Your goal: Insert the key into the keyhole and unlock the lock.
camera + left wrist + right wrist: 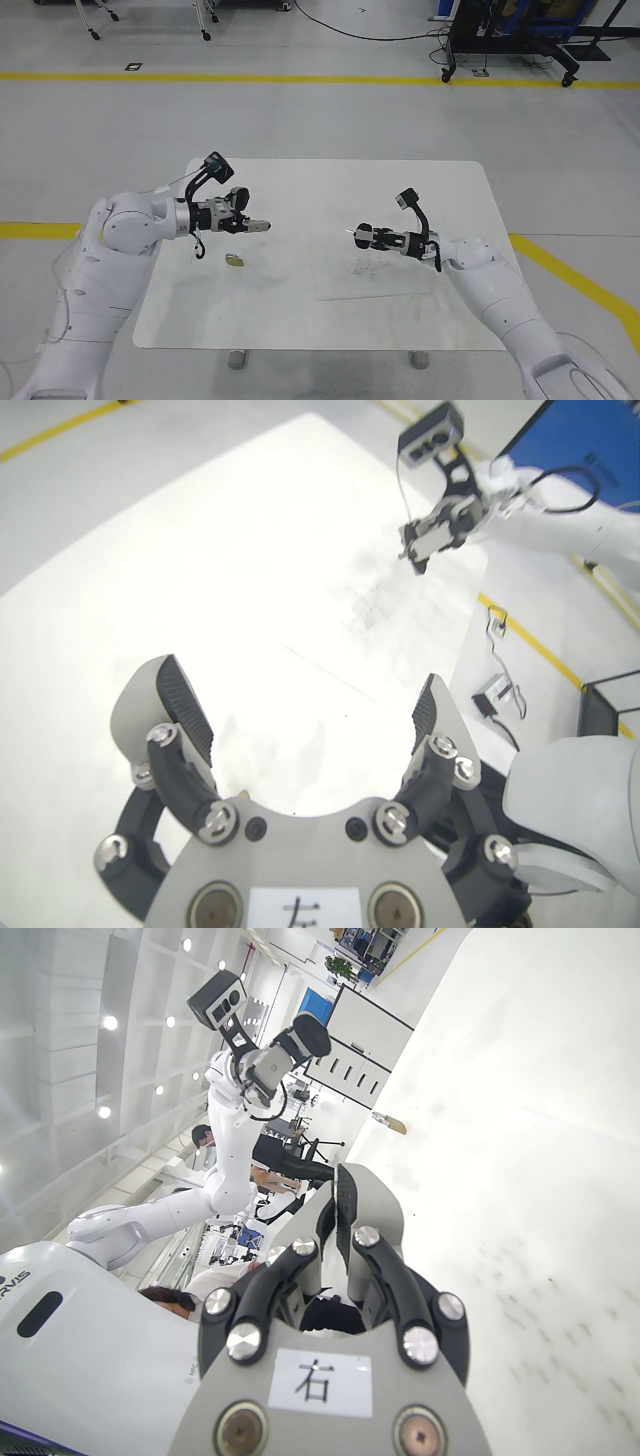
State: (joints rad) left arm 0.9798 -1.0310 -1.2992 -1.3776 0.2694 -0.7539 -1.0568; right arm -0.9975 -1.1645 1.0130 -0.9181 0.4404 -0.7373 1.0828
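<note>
A small brass lock (235, 260) lies flat on the white table (420, 185), near its left side; it also shows far off as a tan lock (390, 1122). My left gripper (262, 226) hovers just above and beyond the lock, open (300, 680) with nothing between its ribbed pads. My right gripper (355, 236) hangs over the middle of the table, pointing toward the left arm. Its fingers (345, 1198) are pressed together on a thin silvery key whose tip (346, 232) sticks out. From the left wrist view the right gripper (414, 552) is seen far off, shut.
A thin clear sheet (375, 285) with dark scuff marks lies on the table under the right gripper. The table's front edge (320, 347) is near both arms. Cabling and a small box (492, 695) lie on the floor beside the table.
</note>
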